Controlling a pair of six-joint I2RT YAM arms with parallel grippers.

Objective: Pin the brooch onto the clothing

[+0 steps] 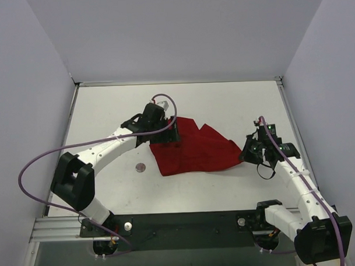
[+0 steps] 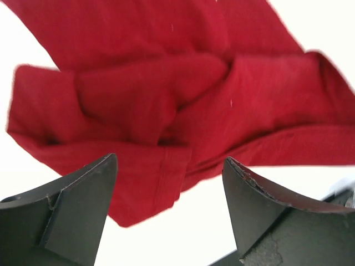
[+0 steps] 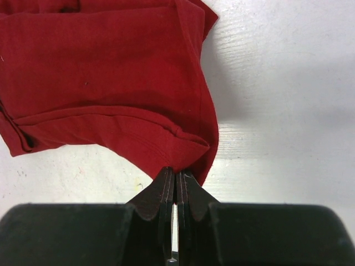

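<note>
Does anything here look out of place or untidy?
Yes. The soft red T-shirt lies bunched in folds, not spread flat, and a small round object, perhaps the brooch, sits apart on the white table.

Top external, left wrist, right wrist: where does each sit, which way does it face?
Top external: above and behind the bases, looking down on the table; both arms, left tool, right tool show.
Left wrist: on the left arm, facing the red T-shirt; its open fingers show.
Right wrist: on the right arm, facing the T-shirt's corner; its shut fingers pinch it.
Shared: all three see the T-shirt.
</note>
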